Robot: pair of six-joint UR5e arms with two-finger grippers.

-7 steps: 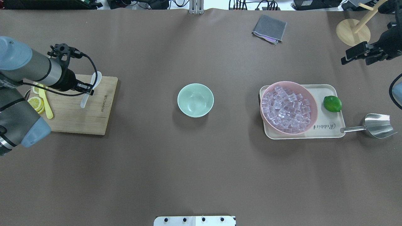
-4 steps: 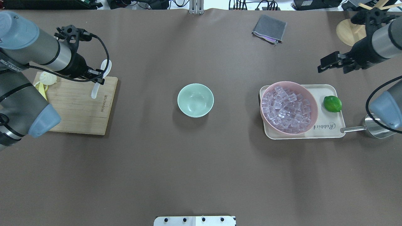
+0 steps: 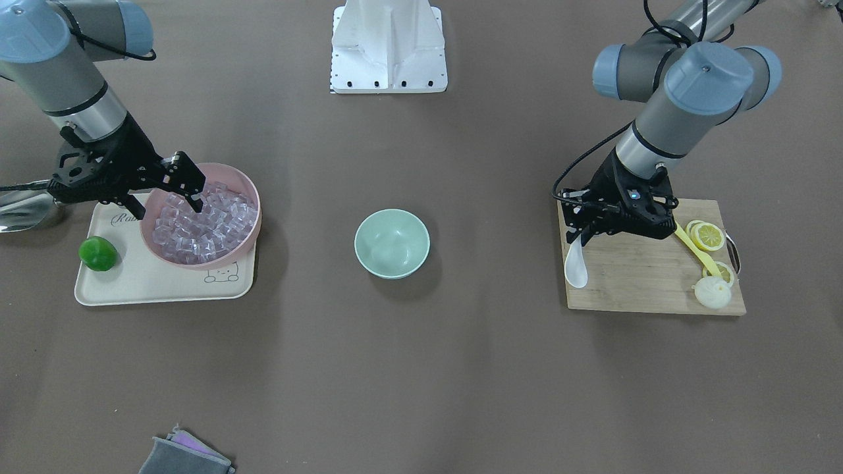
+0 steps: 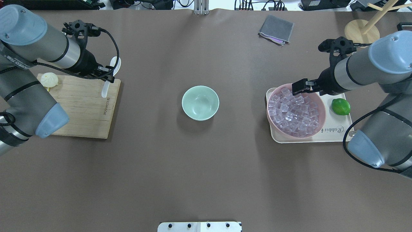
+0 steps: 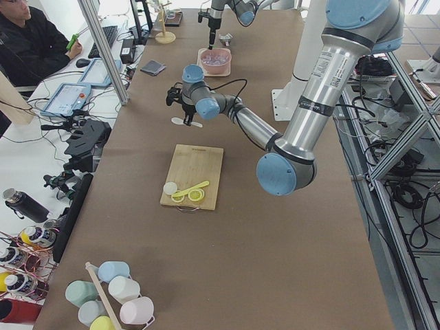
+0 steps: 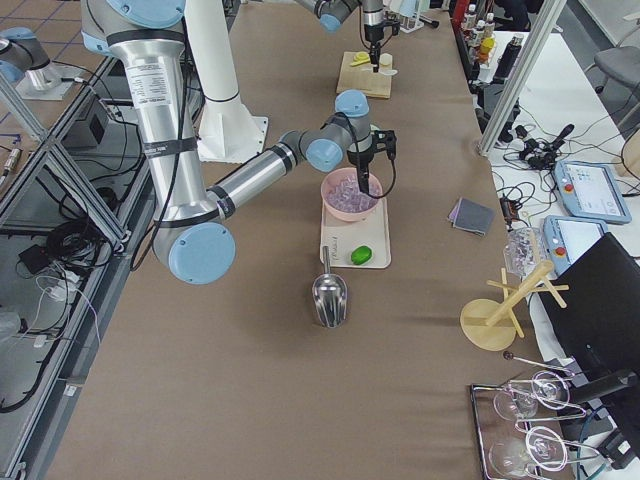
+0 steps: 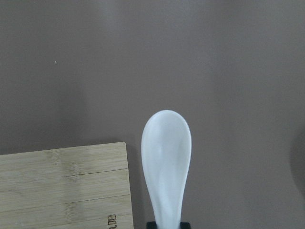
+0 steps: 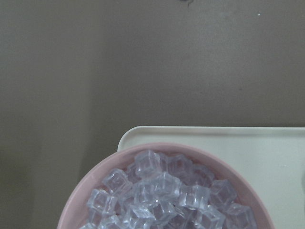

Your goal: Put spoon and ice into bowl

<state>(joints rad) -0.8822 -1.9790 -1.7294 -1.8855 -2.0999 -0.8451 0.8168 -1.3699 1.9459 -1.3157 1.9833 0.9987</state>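
Observation:
My left gripper is shut on the handle of the white spoon and holds it in the air over the far right corner of the cutting board. The spoon also shows in the front view and in the left wrist view, scoop pointing away. The mint-green bowl stands empty at the table's middle. Clear ice cubes fill the pink bowl. My right gripper hangs open and empty over that bowl's far rim, above the ice.
The pink bowl and a lime sit on a cream tray. A metal scoop lies beside the tray. Lemon slices, a yellow utensil and a white round piece are on the board. A grey cloth lies at the far side.
My left gripper has lifted the spoon higher and carried it farther away and to the right. My right arm has swung in from the table's right edge to over the pink bowl.

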